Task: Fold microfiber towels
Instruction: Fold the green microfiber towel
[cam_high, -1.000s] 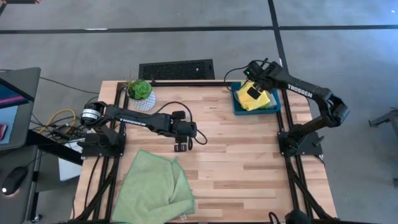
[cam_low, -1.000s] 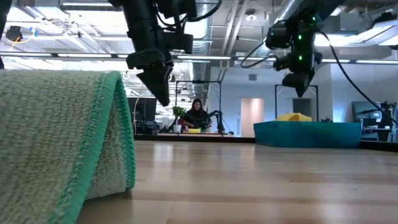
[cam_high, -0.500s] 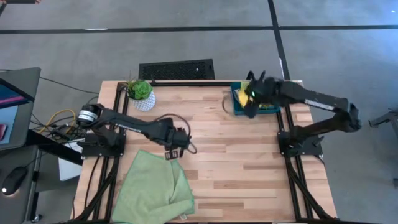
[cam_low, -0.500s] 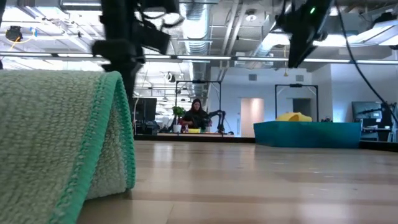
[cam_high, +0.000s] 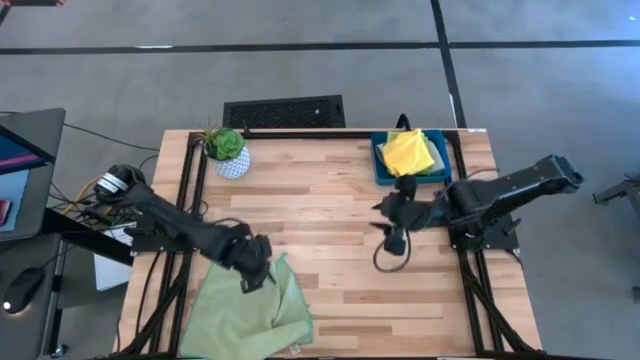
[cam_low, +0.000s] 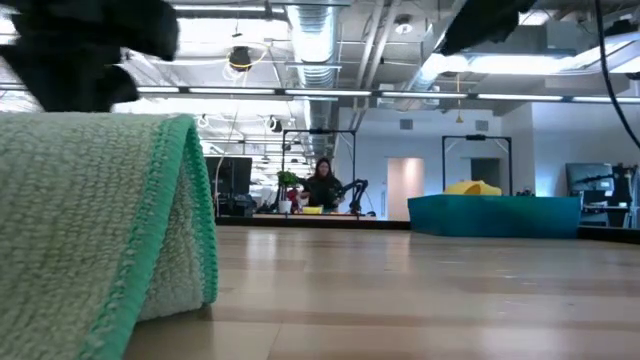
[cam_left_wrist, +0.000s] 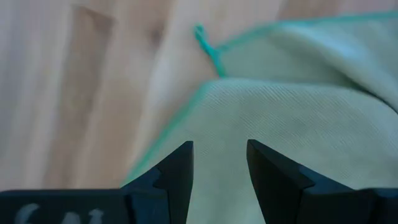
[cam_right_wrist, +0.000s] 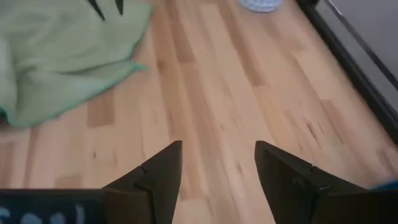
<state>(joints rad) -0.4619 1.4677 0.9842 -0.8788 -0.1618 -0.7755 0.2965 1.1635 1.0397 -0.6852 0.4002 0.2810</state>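
Cloth of pale green (cam_high: 245, 312) is spread at the desk's (cam_high: 330, 230) near edge, the left claw (cam_left_wrist: 219, 163) poised released above it. Mid-desk, the right claw (cam_right_wrist: 217, 168) is held released. Farthest, a yellow towel (cam_high: 408, 153) is seen in the teal tray (cam_high: 381, 170).

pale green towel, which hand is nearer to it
Left. The left hand hangs open right over the pale green towel at its upper edge; the right hand is open, away over bare table.
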